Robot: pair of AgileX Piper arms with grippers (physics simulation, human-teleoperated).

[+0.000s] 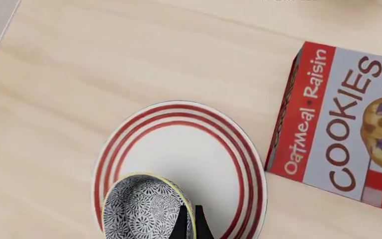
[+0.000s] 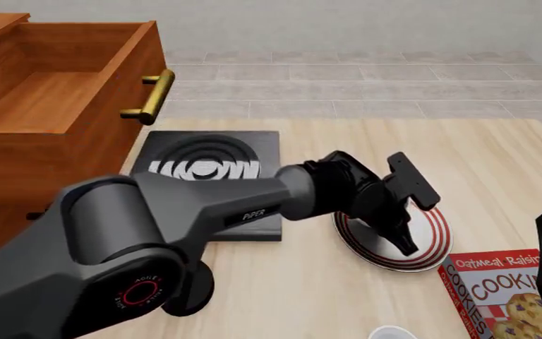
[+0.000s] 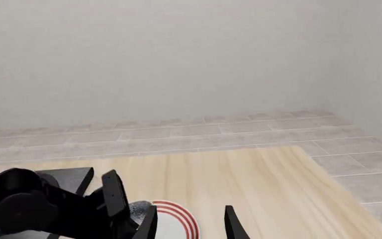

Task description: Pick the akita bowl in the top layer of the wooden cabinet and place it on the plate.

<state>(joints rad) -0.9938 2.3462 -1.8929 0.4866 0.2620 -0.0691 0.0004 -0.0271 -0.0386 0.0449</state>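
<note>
My left hand (image 1: 189,221) is clamped on the bowl (image 1: 144,209) rim, one finger inside, one outside, bowl over the left part of the plate (image 1: 198,149). I can't tell if it's touching the plate yet. Risks: letting go too high, so it drops or tips; bowl sits off-centre, could slide off the rim; cookie box (image 1: 340,129) just beside the plate could get bumped. Right hand (image 3: 189,221) fingers apart, holding nothing. Drawer (image 2: 54,85) open.
</note>
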